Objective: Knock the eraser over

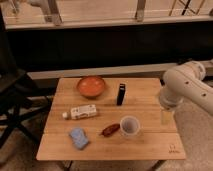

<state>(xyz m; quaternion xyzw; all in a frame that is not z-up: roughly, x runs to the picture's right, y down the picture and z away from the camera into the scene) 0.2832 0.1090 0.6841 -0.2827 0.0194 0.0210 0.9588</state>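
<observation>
The eraser (120,94) stands upright on the back half of the wooden table (145,150), a slim black block just right of the orange bowl (90,86) and touching nothing.

Nearest the front edge lies a light blue pad (78,138), flat and turned at an angle. Just behind it to the right is a small reddish-brown item (110,130), and right beside that a white cup (129,126) stands upright with its mouth up. Level with the cup, my claw (166,116) hangs below my pale arm (187,87) over the table's right edge, pointing down, well apart from the eraser. I cannot tell whether it is open or closed.

Farther back on the left a white bottle (80,111) lies on its side. Behind it come the eraser and the bowl. A dark office chair (12,97) stands left of the table, and a dark wall (100,45) runs behind it.
</observation>
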